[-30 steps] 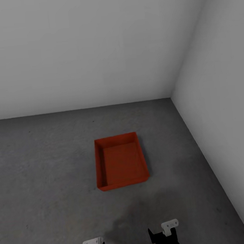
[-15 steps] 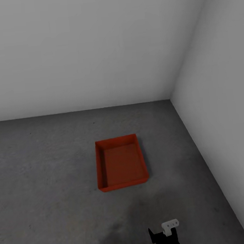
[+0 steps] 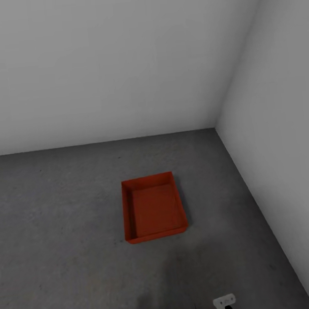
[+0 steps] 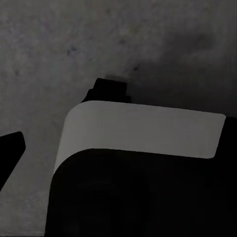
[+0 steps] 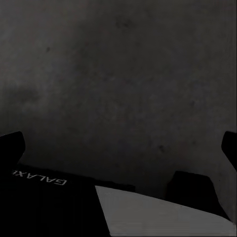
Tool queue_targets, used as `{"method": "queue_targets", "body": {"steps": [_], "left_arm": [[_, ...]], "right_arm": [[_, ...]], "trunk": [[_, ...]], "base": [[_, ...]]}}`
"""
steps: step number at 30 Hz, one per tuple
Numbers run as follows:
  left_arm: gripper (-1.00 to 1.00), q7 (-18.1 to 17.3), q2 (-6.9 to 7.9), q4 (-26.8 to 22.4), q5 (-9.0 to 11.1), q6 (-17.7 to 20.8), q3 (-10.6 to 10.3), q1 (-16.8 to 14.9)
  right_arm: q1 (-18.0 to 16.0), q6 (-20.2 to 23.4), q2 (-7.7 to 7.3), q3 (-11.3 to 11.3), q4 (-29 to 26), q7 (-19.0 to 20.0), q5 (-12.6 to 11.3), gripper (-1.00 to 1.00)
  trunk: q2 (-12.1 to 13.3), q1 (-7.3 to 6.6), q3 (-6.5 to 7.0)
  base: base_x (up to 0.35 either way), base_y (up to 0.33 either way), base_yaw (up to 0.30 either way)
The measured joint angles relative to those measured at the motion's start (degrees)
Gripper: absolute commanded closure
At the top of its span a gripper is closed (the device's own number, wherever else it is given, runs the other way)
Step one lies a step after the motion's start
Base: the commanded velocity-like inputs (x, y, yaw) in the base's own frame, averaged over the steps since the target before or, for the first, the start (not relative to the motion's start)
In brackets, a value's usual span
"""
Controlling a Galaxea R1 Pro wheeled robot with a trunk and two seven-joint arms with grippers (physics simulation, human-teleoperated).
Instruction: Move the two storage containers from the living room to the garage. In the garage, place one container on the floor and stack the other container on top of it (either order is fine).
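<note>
Head view: storage container (image 3: 153, 206) on floor (image 3: 58, 230), ahead of right claw (image 3: 221, 306).

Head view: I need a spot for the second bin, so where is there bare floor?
Bare floor spreads left of the orange bin out to the back wall. The strip between bin and right wall is tighter.

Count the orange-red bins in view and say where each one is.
1. One bin sits open side up on the grey concrete floor, near the corner where two pale walls meet. Nothing is stacked in it; a second bin may be out of frame.
</note>
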Motion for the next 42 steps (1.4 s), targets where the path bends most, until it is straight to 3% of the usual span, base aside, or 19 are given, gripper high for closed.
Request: {"method": "queue_targets", "body": {"steps": [6,19,42], "left_arm": [[-1.0,-0.05,1.69,1.31,0.07,-0.06,-0.02,-0.01],[-1.0,-0.36,1.99,1.77,2.13,-0.11,0.13,0.0],[-1.0,-0.16,1.75,2.2,2.16,-0.22,-0.16,-0.01]], "right_arm": [[-0.01,0.02,-0.6,-0.04,5.28,-0.08,-0.06,-1.0],[-0.01,-0.28,-3.71,-0.16,13.67,-0.26,0.02,-1.0],[-0.01,-0.18,-3.91,-0.05,15.7,-1.37,-0.06,-1.0]], "trunk": [[2.41,-1.32,1.08],[7.62,-4.17,3.42],[16.85,-9.23,7.63]], "base": [[0.0,0.0,0.0],[0.0,0.0,0.0],[0.0,0.0,0.0]]}}
